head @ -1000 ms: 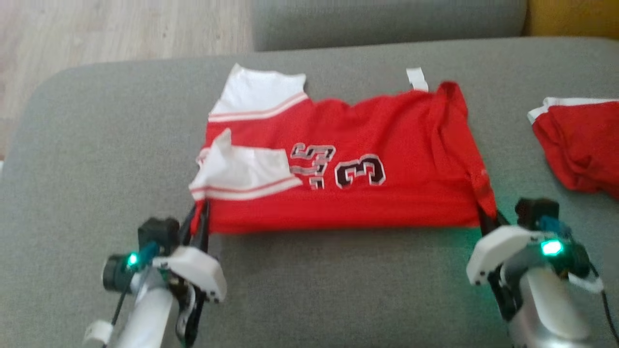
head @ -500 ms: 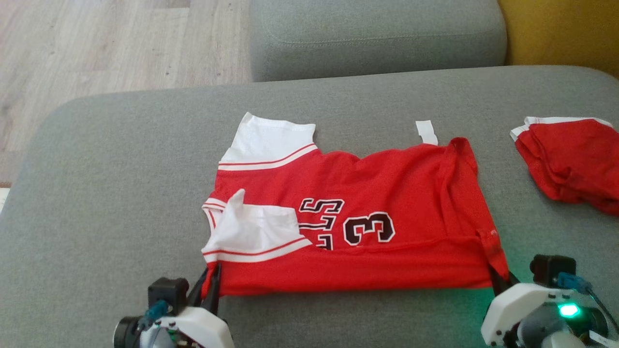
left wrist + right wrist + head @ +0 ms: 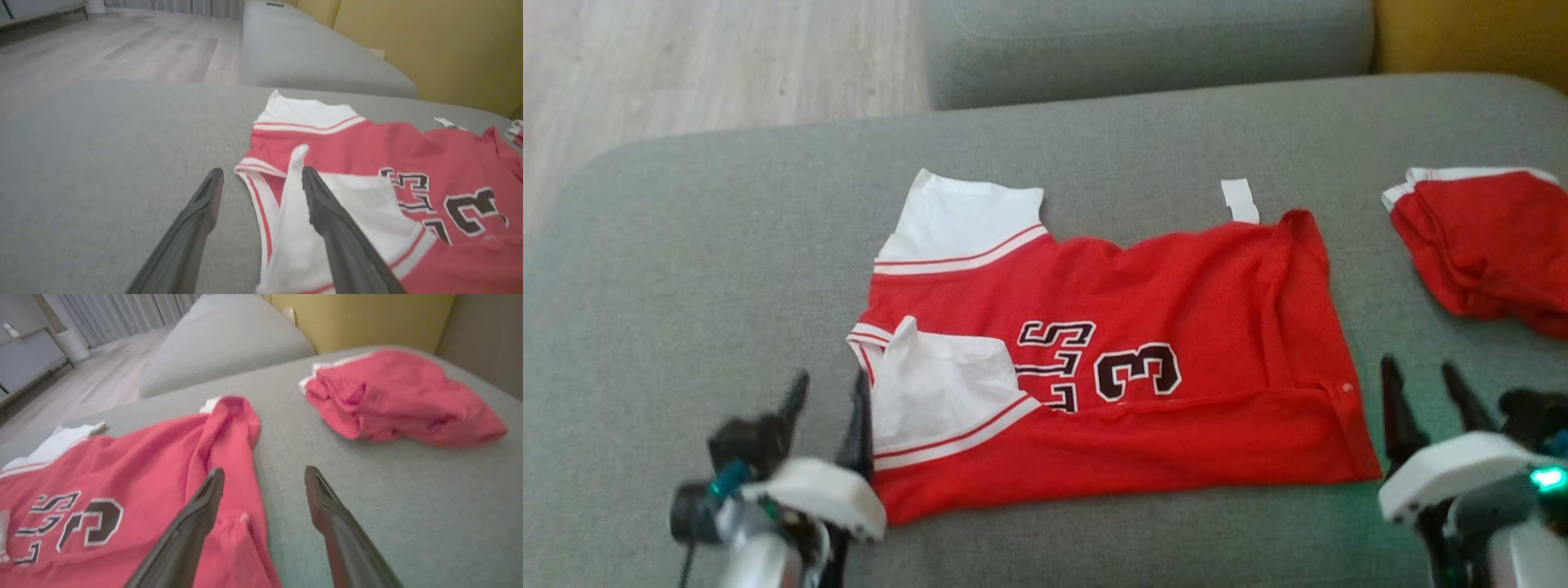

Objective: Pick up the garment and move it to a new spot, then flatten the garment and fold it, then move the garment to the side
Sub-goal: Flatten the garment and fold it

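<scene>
At the near left corner of the garment [image 3: 1176, 310], the left gripper [image 3: 832, 382] stands with its fingers spread and holds nothing. Its inner finger is just at the white sleeve [image 3: 939, 392], and I cannot tell if it touches. At the near right corner the right gripper [image 3: 1418, 367] is also spread and free, just beside the red cloth. Between them the garment lies flat on the grey seat [image 3: 686, 286], with its near edge turned over as a narrow band, so I judge that the folding step is in hand and one fold is laid. The next move probably needs a new pinch on an edge, low to the cloth, without dragging the loose sleeve. To the left the seat is open up to its rounded edge, and beyond it is the wooden floor [image 3: 686, 65]. To the right a second red garment [image 3: 1486, 245] lies near, so there is less room on that side.
</scene>
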Robot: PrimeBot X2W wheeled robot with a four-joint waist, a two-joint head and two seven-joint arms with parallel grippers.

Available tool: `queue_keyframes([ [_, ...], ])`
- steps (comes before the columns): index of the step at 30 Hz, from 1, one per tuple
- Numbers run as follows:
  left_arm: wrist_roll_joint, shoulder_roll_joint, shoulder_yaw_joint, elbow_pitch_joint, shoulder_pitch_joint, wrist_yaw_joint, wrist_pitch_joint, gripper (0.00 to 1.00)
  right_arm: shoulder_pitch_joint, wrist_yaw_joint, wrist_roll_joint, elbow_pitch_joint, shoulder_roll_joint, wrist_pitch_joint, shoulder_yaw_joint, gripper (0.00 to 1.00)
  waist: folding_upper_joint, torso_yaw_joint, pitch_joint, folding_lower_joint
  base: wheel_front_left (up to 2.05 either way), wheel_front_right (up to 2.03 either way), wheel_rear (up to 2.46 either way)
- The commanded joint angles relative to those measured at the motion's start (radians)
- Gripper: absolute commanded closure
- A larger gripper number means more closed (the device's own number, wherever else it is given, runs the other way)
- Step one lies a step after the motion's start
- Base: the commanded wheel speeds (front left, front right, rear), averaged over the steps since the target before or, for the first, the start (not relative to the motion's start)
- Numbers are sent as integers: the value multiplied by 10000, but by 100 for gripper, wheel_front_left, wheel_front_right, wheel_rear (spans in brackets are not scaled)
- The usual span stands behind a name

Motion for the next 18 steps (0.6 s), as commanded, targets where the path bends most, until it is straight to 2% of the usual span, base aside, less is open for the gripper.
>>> queue_keyframes([
  [1, -29, 207, 459, -486, -740, 68, -144, 0, -689, 65, -62, -562, -66, -207, 144, 0, 0, -90, 241, 0, 0, 0, 0],
  [5, 10, 384, 614, -920, -1494, 15, -220, 0, -1224, 65, -80, -960, -66, -390, 124, 0, 0, -236, 751, 0, 0, 0, 0],
  [10, 160, 730, 407, -820, -2973, -380, 156, 0, -2004, 65, -249, -1250, -66, -328, 505, 0, 0, -531, 1483, 0, 0, 0, 0],
  [15, 142, 1191, 82, -152, -4968, -1094, 1361, 0, -3011, 65, -507, -1384, -66, -208, 923, 0, 0, -901, 2233, 0, 0, 0, 0],
  [18, 10, 1678, -138, 577, -6268, -1444, 2289, 0, -3681, 65, -638, -1447, -67, -141, 1207, 0, 0, -1185, 2697, 0, 0, 0, 0],
])
